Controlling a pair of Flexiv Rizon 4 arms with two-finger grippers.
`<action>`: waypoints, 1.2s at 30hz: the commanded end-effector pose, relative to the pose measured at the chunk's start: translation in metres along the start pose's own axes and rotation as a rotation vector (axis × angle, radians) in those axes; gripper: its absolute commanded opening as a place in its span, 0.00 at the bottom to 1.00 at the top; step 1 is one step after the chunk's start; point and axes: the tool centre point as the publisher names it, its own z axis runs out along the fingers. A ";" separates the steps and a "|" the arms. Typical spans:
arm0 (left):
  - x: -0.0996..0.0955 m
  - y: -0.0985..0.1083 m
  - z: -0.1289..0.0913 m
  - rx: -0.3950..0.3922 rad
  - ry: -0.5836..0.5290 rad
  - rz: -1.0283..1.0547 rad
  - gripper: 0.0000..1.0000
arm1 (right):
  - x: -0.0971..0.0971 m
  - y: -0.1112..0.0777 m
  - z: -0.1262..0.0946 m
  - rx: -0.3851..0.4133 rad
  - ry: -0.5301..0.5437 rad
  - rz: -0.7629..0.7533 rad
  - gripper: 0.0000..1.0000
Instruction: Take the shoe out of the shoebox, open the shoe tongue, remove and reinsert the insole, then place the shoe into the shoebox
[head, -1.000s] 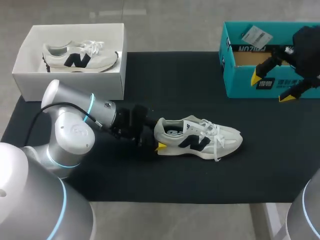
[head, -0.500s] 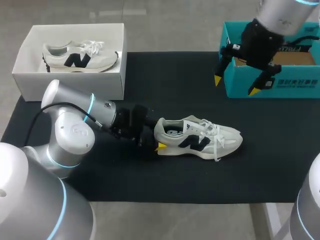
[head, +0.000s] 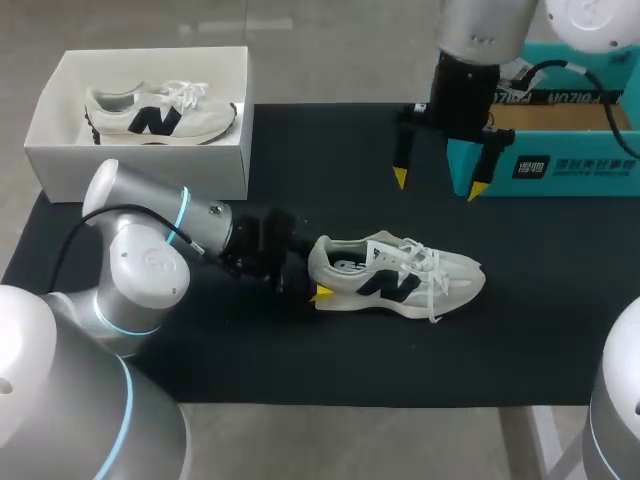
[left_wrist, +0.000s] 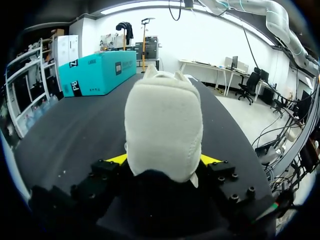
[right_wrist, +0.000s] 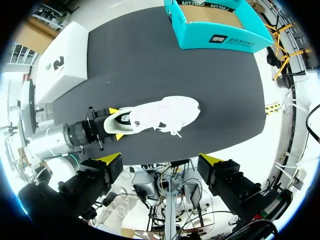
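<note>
White shoe (head: 400, 272) heel clamped in left pincer (left_wrist: 164, 161), right pincer (head: 437, 185) wide beside teal shoebox (head: 560, 165), white box (head: 130, 170) well apart

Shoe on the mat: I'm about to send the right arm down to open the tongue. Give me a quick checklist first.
1. Shoe out of its box, upright on the black mat: ok.
2. Left gripper shut on the heel, a yellow tip on each side: ok.
3. Right gripper open and holding nothing: ok.
4. Right gripper down at the tongue: not ok. It hangs high over the mat, apart from the shoe.
5. Tongue already open: cannot tell. The laces lie across it.
6. Teal box free for the shoe's return: ok.
</note>
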 end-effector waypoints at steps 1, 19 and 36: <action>0.000 -0.001 0.000 -0.003 0.000 -0.001 0.00 | 0.004 0.003 -0.001 0.013 -0.042 0.000 1.00; 0.000 -0.001 0.000 -0.003 0.000 -0.001 0.00 | 0.020 0.011 0.036 0.006 -0.048 -0.071 1.00; 0.000 -0.001 0.000 -0.003 0.000 -0.001 0.00 | 0.049 0.000 0.093 -0.052 -0.040 -0.136 1.00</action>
